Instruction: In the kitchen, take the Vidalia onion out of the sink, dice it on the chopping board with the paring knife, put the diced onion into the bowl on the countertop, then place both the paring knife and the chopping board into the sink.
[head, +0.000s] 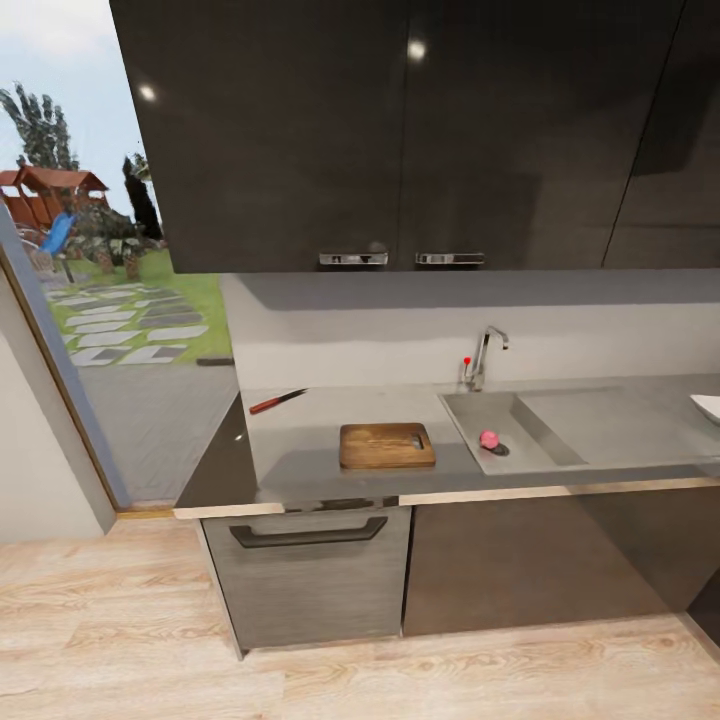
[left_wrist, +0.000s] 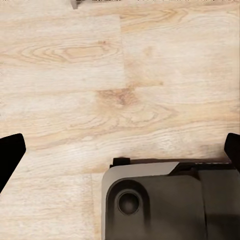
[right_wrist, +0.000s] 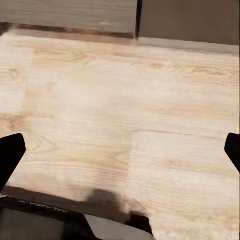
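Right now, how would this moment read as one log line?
phase: approaching | onion: in sink | knife: on countertop | grippers: open, empty

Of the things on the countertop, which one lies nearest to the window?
The paring knife. It lies at the countertop's far window-side corner, while the chopping board sits nearer the sink and the bowl is at the opposite end.

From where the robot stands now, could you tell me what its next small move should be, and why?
Probably roll the base closer to the sink. The Vidalia onion lies in the basin, across a stretch of wooden floor, and both wrist cameras look down at floor with fingers spread wide, holding nothing.
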